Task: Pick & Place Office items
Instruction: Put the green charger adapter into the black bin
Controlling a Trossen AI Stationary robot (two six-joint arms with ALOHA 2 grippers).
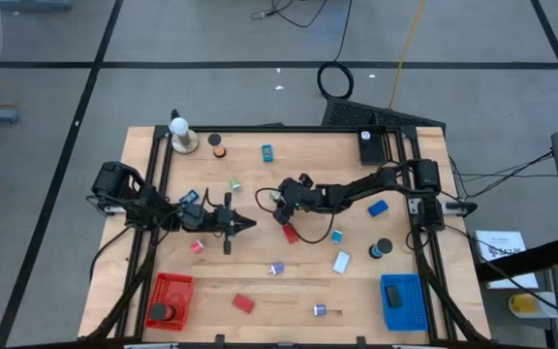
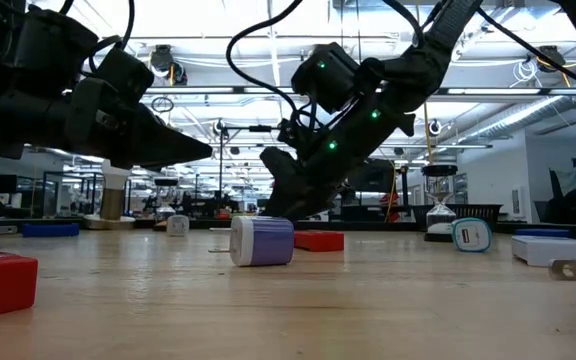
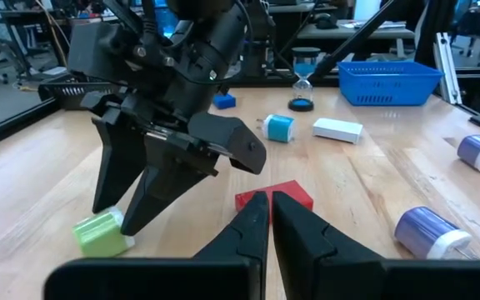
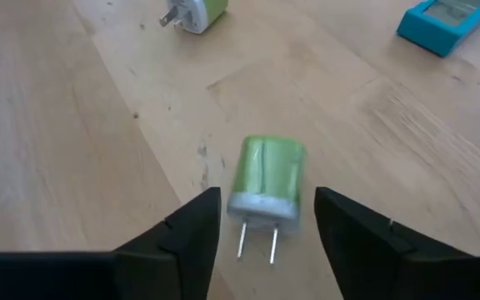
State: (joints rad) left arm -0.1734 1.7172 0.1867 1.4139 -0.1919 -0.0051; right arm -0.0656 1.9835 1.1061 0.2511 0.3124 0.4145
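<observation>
Right tool (image 4: pixel 265 221) low over mid-desk (image 1: pixel 260 291), fingers apart either side of a green plug (image 4: pixel 265 179) lying flat, likely lined up to pinch it; left tool (image 3: pixel 269 218) shut, empty, waiting just beside a red block (image 3: pixel 290 193).

My work surface is a light wooden table (image 1: pixel 289 291) with a dark frame. Lying on it: red mesh basket (image 1: pixel 170 299) at my near left corner, blue mesh basket (image 1: pixel 402 301) near right, white ball on a tan base (image 1: pixel 181 136) far left. Scattered loose: green plug (image 4: pixel 265 182) between my right fingers, red block (image 1: pixel 243 303), purple plug (image 2: pixel 262 242), teal piece (image 1: pixel 267 152), white block (image 1: pixel 342 262), black-capped hourglass (image 1: pixel 382 249).
</observation>
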